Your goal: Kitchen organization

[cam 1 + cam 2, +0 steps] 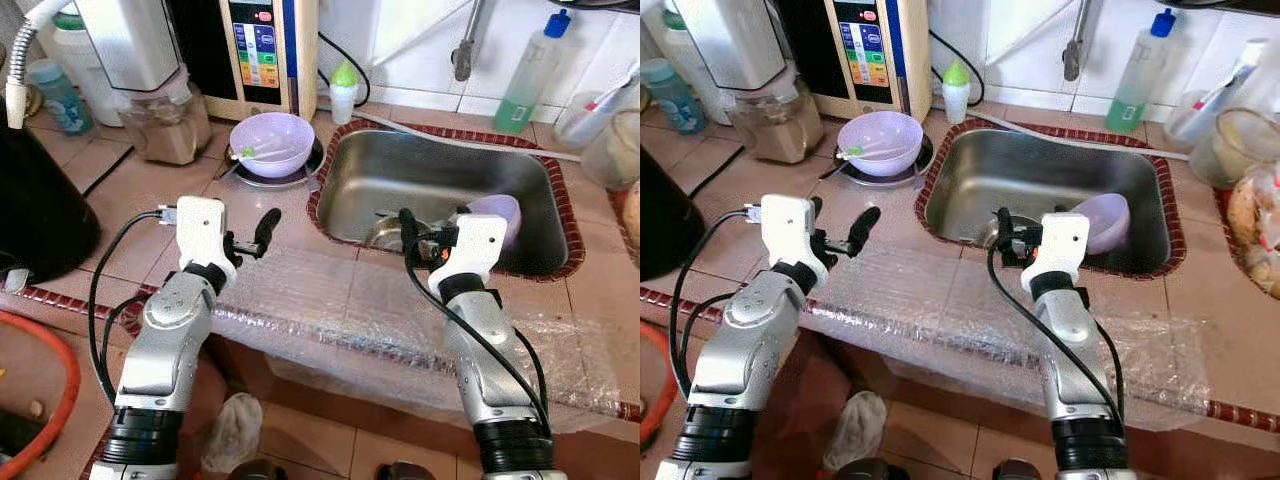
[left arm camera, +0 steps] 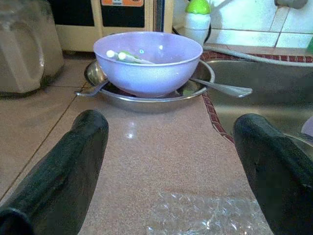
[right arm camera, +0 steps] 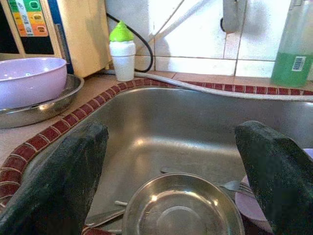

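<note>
A lilac bowl [image 1: 272,142] holding a green-and-white utensil rests on a steel plate [image 2: 198,84] on the counter, left of the steel sink [image 1: 440,160]. Inside the sink lie a small steel bowl [image 3: 183,208], a fork [image 3: 234,186] and a second lilac bowl [image 1: 497,213] tipped against the front wall. My left gripper [image 1: 255,238] hovers open over the counter, pointing at the lilac bowl on the plate. At the sink's front rim my right gripper [image 1: 412,240] is open above the steel bowl. Neither holds anything.
Bubble wrap [image 1: 330,290] covers the counter's front edge. A blender jar [image 1: 160,115], a microwave oven [image 1: 262,50] and a small green-capped bottle [image 1: 343,90] line the back. A green soap bottle [image 1: 530,75], the tap [image 1: 462,50] and plastic containers [image 1: 610,140] stand beyond the sink.
</note>
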{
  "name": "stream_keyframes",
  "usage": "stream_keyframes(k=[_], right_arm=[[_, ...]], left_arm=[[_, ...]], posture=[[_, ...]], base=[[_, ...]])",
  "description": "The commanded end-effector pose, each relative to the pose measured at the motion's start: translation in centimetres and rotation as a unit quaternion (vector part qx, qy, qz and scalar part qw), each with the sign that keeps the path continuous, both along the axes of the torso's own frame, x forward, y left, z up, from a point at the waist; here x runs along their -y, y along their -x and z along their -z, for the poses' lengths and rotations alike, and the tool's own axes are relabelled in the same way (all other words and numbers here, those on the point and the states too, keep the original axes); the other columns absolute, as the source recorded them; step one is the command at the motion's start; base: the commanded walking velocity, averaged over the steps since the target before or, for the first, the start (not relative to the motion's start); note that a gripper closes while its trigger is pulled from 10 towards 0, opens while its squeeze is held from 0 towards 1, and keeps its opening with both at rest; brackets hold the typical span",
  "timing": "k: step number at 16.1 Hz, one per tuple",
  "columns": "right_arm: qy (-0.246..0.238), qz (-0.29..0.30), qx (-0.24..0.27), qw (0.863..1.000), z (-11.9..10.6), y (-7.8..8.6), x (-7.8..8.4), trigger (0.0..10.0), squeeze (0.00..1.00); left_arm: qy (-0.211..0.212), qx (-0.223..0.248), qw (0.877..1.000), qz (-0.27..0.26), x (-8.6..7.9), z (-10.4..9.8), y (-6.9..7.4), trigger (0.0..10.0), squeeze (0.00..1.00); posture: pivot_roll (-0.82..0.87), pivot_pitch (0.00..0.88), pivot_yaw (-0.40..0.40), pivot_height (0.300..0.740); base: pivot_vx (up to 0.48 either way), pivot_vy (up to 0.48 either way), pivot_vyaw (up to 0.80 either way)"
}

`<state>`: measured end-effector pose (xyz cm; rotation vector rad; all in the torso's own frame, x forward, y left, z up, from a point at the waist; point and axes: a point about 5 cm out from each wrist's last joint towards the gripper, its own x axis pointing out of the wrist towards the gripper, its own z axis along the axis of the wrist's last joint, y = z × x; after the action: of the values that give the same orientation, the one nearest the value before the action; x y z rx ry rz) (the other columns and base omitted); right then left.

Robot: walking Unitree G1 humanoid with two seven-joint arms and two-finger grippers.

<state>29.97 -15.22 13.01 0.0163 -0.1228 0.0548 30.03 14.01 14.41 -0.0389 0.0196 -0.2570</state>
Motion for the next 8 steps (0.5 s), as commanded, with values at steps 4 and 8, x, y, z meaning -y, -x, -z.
stream_keyframes(k=[4,8], right_arm=[[0.0,-0.001,0.004,1.0,-0.14,-0.28,-0.25,10.0,0.0],[-0.002,-0.002,0.002,1.0,-0.05,-0.37,-0.3,10.0,0.0]], left_arm=[[0.002,0.004,1.0,0.009,0.16,-0.37,0.2,10.0,0.0],[0.003,0.003,1.0,0.013,0.27,-0.32,0.25,10.0,0.0]], posture=[[-0.01,0.034,0.051,0.74],[-0.01,0.033,0.049,0.74]], base=[[0.267,0.0,0.0],[0.293,0.0,0.0]])
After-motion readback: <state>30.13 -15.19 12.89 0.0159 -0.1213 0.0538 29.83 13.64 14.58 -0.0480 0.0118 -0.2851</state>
